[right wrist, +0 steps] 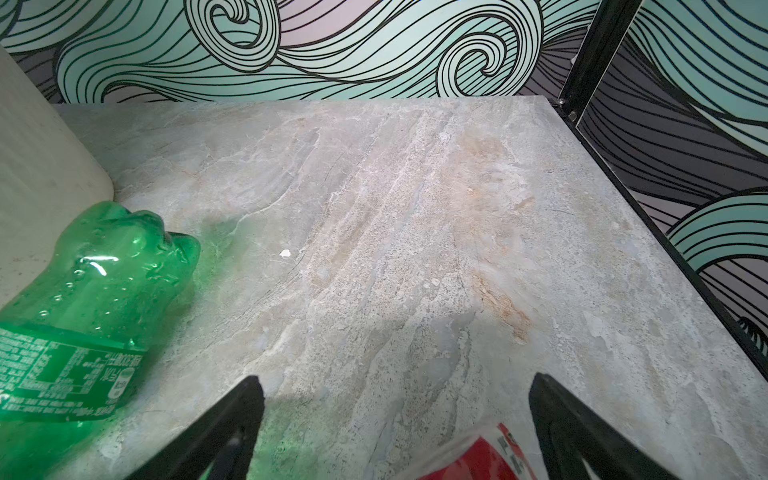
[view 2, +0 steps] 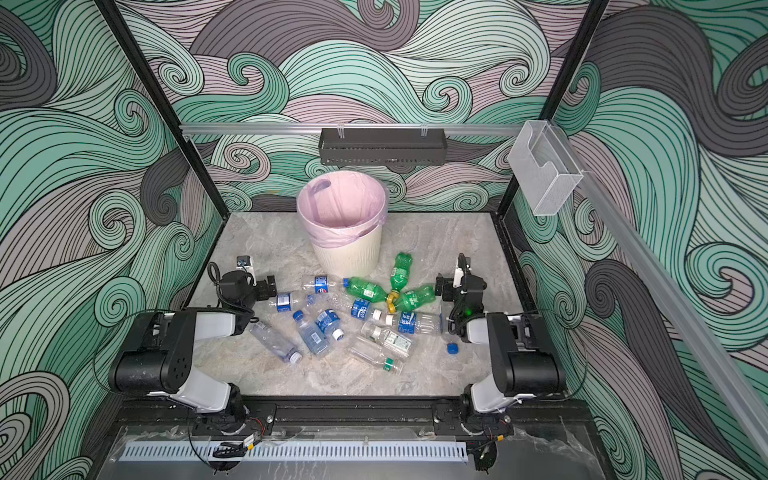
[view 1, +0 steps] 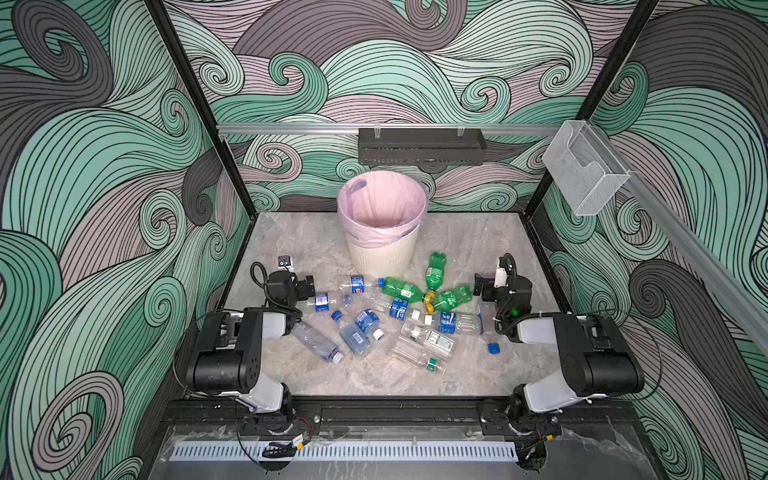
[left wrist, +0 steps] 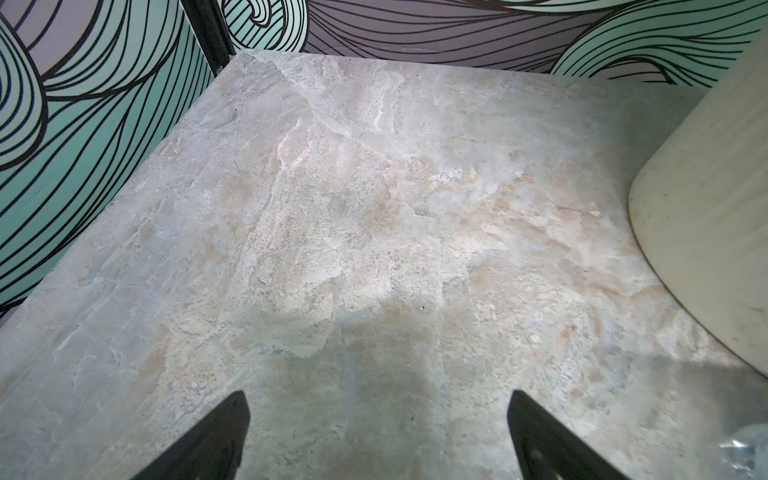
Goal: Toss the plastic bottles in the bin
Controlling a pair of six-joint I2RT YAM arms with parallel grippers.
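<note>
While left claw (left wrist: pixel 376 399) and right claw (right wrist: pixel 397 382) hang wide open, empty, small clear and green plastic bottles (view 1: pixel 365 322) lie scattered on grey stone-pattern worktop (view 1: pixel 374 382), near round cream ribbed plastic bin (view 1: pixel 382 253).

Glossy clear and green plastic bottles (view 1: pixel 434 272), matt ribbed plastic bin (view 1: pixel 380 257), marbled stone-look table (view 1: pixel 291 237)

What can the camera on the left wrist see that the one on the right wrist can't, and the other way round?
Only the left wrist view: a glimpse of clear plastic at the picture's edge. Only the right wrist view: a green bottle lying beside the bin, and a red-and-white label near the fingers. Both: the marble table, the bin's cream wall, swirly walls, and black fingers spread open.
</note>
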